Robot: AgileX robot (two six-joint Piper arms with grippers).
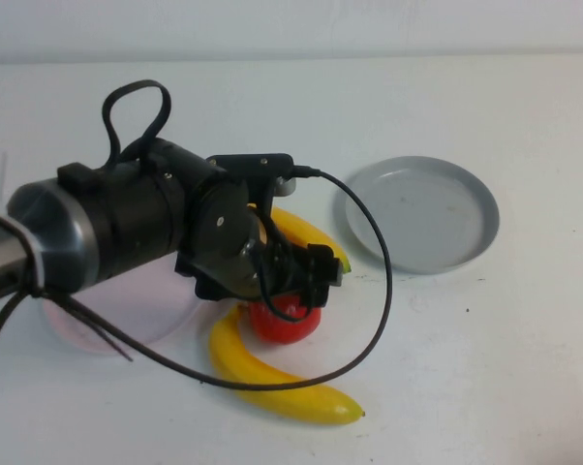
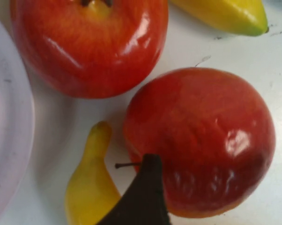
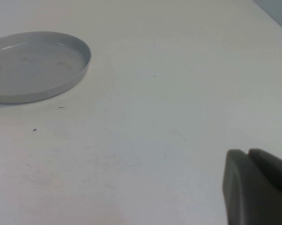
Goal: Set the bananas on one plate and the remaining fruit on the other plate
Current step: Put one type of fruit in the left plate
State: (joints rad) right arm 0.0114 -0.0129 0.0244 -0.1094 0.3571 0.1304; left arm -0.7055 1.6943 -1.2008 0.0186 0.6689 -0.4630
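I keep the left gripper [image 1: 316, 276] low over the fruit pile, one dark finger [image 2: 143, 197] touching the nearer apple [image 2: 199, 140]; whether the fingers are apart I cannot tell. The second apple [image 2: 87, 44] and both bananas [image 1: 272, 378] lie around the fingers on the table [image 1: 485, 349], the pink plate [image 2: 7, 140] just beside them. The right gripper [image 3: 253, 187] is parked away from the empty grey plate [image 3: 35, 65], its fingers shut.

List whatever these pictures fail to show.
- High view: left gripper covers the top part of one apple; the second apple shows only in the left wrist view.
- Left gripper: whether its fingers are apart can't be told.
- Pink plate is partly behind the left arm.
- Right gripper: cut off by the right wrist view's edge, away from the grey plate.
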